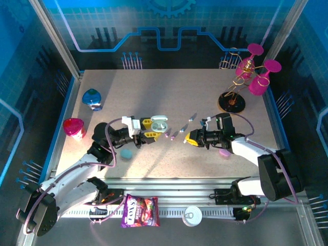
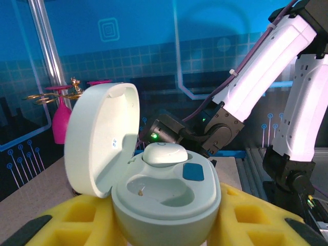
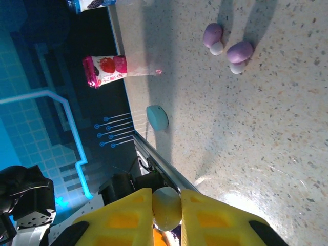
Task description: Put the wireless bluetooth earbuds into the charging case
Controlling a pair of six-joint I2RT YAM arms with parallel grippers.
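Left jaws clamp the open charging case (image 2: 164,205); right jaws pinch a pale earbud (image 3: 166,207); the print on the snack bag (image 1: 140,210) is unreadable.

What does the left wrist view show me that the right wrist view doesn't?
Left wrist: the left gripper clamps the open charging case, with one seated earbud and the near well empty. Right wrist: the right gripper pinches a pale earbud; two purple earbuds lie loose. Both: the speckled table.
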